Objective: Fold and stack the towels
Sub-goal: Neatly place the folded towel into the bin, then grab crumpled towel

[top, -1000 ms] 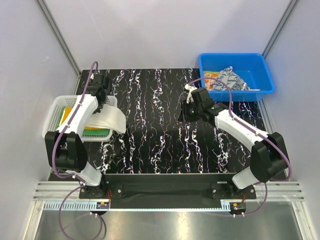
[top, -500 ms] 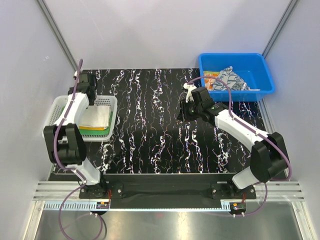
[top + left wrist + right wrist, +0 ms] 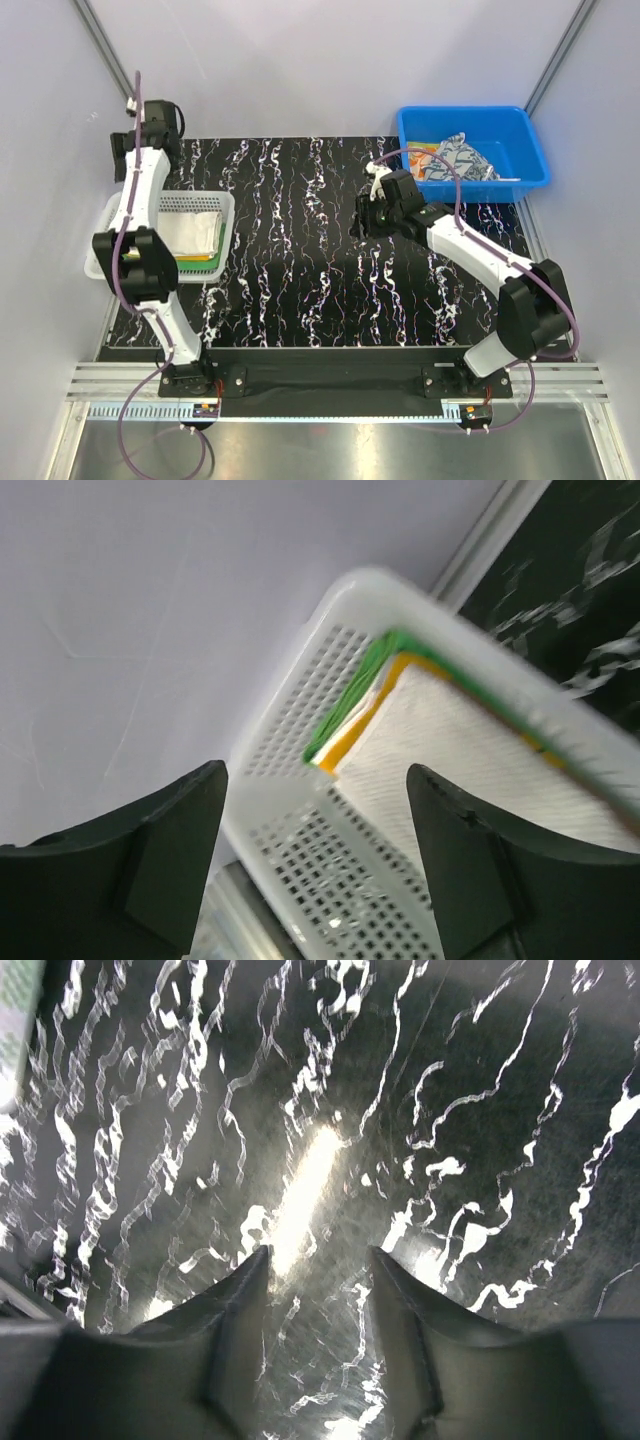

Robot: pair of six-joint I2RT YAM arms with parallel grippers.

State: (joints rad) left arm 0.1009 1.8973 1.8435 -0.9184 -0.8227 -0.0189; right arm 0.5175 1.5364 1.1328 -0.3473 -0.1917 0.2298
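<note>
Raising the left gripper point(image 3: 315, 800) up and away from the white basket point(image 3: 110, 215), after carrying the white towel point(image 3: 192, 233) draped over the basket's rim a second ago. Leaving that towel folded flat inside the basket, on top of the stack. Spreading the left gripper's jaws wide with nothing between them, after clamping the cloth half a second back. Hanging high over the basket's far-left corner, well apart from the white towel. Nudging the right gripper point(image 3: 315, 1275) only slightly toward the basket over the same second and parting its jaws a little more, gripping nothing.

Stacking up in the basket, top to bottom: white towel, orange-yellow towel point(image 3: 368, 720), green towel point(image 3: 350, 695), only the edges of the lower two peeking out along the basket's near side. Framing the basket's perforated corner and rim directly under the left gripper's gap in the wrist view, the towels showing just beyond that rim.

Hovering the right gripper low over the black marbled surface point(image 3: 300, 250), well to the right of the basket. Sitting farther right of the basket, at the surface's far corner: a blue bin point(image 3: 515, 135) holding the crumpled navy-and-white patterned towel point(image 3: 462, 158), with an orange cloth partly tucked beneath it. Stretching the right arm across the surface between the basket and the bin.
</note>
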